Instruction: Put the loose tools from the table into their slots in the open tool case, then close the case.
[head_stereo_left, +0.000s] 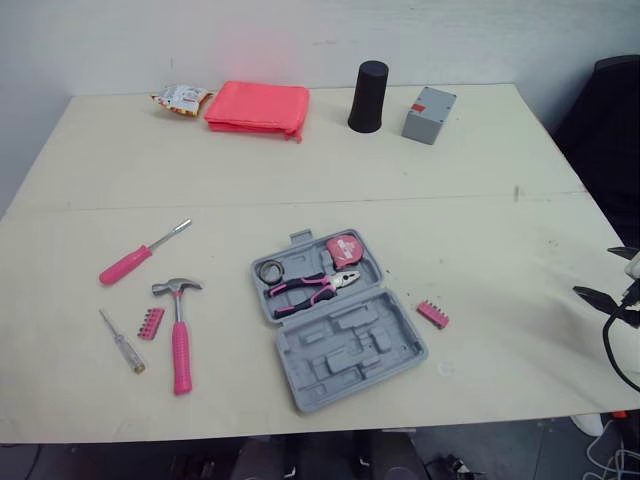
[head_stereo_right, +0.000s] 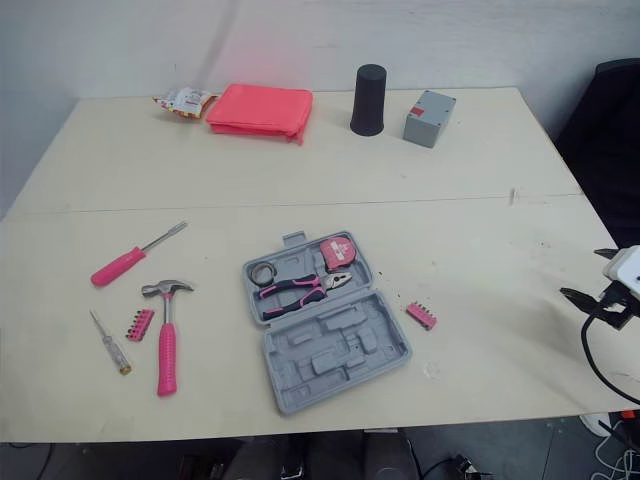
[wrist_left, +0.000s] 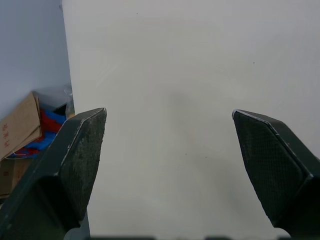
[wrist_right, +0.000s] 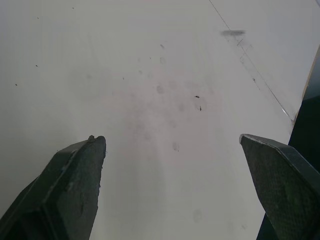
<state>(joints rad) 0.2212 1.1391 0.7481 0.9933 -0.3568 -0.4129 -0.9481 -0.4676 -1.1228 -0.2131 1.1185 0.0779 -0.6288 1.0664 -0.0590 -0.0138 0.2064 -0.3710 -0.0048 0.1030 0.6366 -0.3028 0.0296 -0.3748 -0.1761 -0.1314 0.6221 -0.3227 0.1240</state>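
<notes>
Gripping mid-handle is advised for the hammer (head_stereo_left: 179, 335), lower left of the frame beside the open tool case (head_stereo_left: 335, 330) at centre; fingers of the left gripper (wrist_left: 168, 114) and right gripper (wrist_right: 171, 139) are spread wide, empty.

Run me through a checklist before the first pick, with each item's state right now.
1. Tool case open: ok.
2. Left gripper open, empty: ok.
3. Right gripper open, empty: ok.
4. Hammer lying free, nothing on it: ok.
5. Case's near half has bare slots: ok.
6. Loose tools stowed: not ok. Hammer, pink screwdriver, clear-handled screwdriver, left bit holder and right bit holder lie on the table.
</notes>
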